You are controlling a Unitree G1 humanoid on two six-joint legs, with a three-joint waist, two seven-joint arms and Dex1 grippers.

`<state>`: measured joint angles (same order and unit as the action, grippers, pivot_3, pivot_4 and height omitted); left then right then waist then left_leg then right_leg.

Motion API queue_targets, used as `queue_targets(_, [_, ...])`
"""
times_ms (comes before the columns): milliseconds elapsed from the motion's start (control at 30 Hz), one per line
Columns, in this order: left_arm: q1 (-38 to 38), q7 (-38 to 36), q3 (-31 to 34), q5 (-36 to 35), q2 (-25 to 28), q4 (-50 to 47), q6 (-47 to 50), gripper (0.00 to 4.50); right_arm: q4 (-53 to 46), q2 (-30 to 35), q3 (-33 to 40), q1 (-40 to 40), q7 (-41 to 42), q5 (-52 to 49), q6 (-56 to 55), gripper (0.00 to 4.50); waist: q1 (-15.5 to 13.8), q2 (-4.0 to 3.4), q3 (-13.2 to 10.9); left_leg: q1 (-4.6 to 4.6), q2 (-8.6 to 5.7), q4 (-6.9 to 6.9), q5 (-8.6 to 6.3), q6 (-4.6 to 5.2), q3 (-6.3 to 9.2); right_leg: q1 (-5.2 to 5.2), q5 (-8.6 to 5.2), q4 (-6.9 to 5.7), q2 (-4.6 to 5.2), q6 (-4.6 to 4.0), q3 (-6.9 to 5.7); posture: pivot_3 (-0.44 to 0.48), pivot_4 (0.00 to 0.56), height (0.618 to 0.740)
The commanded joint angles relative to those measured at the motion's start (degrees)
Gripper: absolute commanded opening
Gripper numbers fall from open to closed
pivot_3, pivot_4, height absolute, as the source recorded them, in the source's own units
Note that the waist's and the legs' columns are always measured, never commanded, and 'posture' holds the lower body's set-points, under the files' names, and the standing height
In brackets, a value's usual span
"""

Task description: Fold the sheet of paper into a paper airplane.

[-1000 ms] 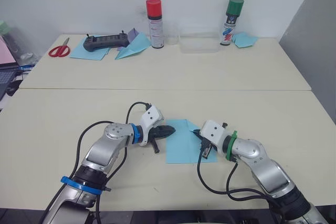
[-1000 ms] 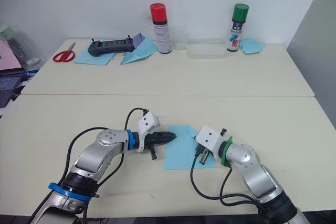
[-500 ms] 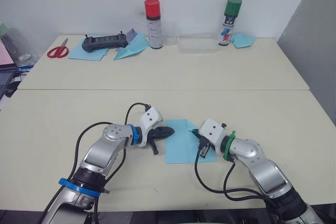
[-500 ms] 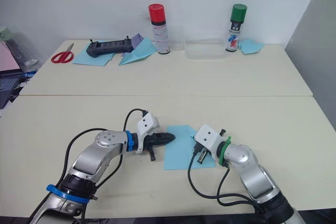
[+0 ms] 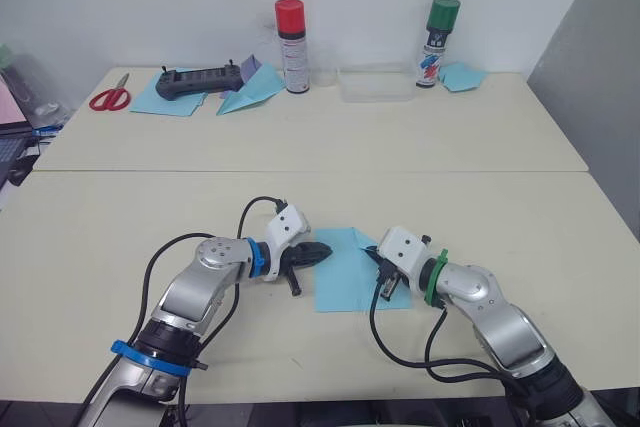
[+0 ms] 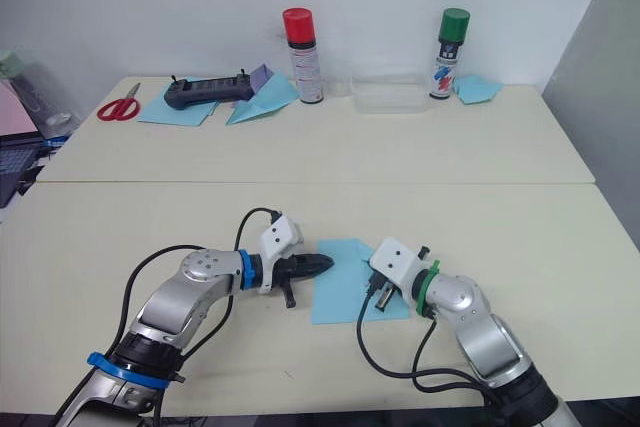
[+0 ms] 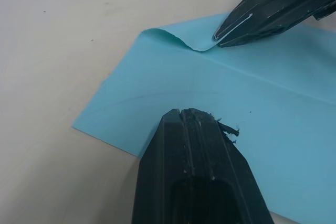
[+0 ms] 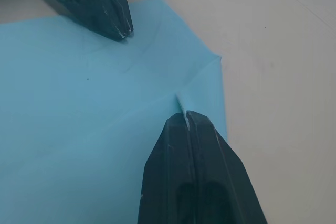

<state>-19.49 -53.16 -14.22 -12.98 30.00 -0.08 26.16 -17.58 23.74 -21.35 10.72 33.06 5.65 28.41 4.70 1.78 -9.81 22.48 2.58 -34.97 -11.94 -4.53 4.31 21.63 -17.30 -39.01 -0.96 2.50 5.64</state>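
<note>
L end effector (image 7: pixel 197 115) shut over sheet of paper (image 7: pixel 273 108), R end effector (image 7: pixel 218 38) at curled edge

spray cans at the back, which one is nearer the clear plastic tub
The green-capped spray can, standing just beyond the clear plastic tub on its right end; the red-capped spray can stands farther off.

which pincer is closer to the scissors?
Left. The left pincer sits at the near sheet's left edge, on the scissors' side of the table; the right pincer is at the sheet's right part, farther away.

Scissors (image 5: pixel 110 98), spray cans (image 5: pixel 291 32), remote (image 5: pixel 202 80)
</note>
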Motion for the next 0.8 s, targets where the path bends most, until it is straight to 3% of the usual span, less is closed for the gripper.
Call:
queue_targets(33, [2.37, -0.91, -2.65, 1.51, 0.8, 1.3, 2.63, 0.0, 1.29, -0.84, 0.22, 0.44, -0.56, 0.05, 2.09, 0.01, 0.02, 0.0, 0.01, 0.0, 0.0, 0.0, 0.0, 0.0, 0.0, 0.0, 0.0, 0.0, 0.0, 0.0, 0.0, 0.0, 0.15, 0.74])
queue_targets(800, [2.68, -0.88, -2.53, 1.47, 0.88, 1.2, 2.88, 0.0, 1.08, -0.42, -0.82, 1.32, -0.32, 0.41, 3.51, 0.01, 0.04, 0.02, 0.03, -0.05, 0.0, 0.01, 0.0, 0.0, -0.01, -0.04, -0.02, 0.01, 0.01, -0.02, 0.01, 0.0, 0.15, 0.74])
